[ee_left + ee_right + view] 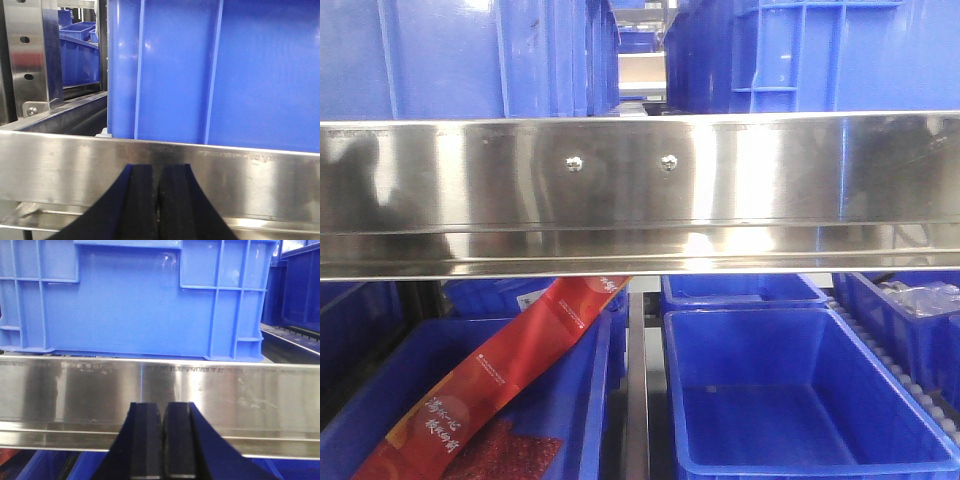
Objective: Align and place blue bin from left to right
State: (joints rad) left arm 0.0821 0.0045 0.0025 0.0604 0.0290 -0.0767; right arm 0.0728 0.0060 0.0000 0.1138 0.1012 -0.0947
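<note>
Blue bin [135,300]: on the upper shelf behind the steel front rail [160,385]; rib-walled; rail stops it sliding forward.
Left gripper [159,200]: pressed together, empty; low before the rail, likely staged for pushing.
Right gripper [162,440]: pressed together, empty; facing the bin's wall.

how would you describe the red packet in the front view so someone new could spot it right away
Start at the wide shiny steel rail across the middle of the front view, then look below its left half. There a long red packet with white lettering leans diagonally in the lower-left blue bin. It is the only red thing among blue bins; the neighbouring bin looks empty.
</note>
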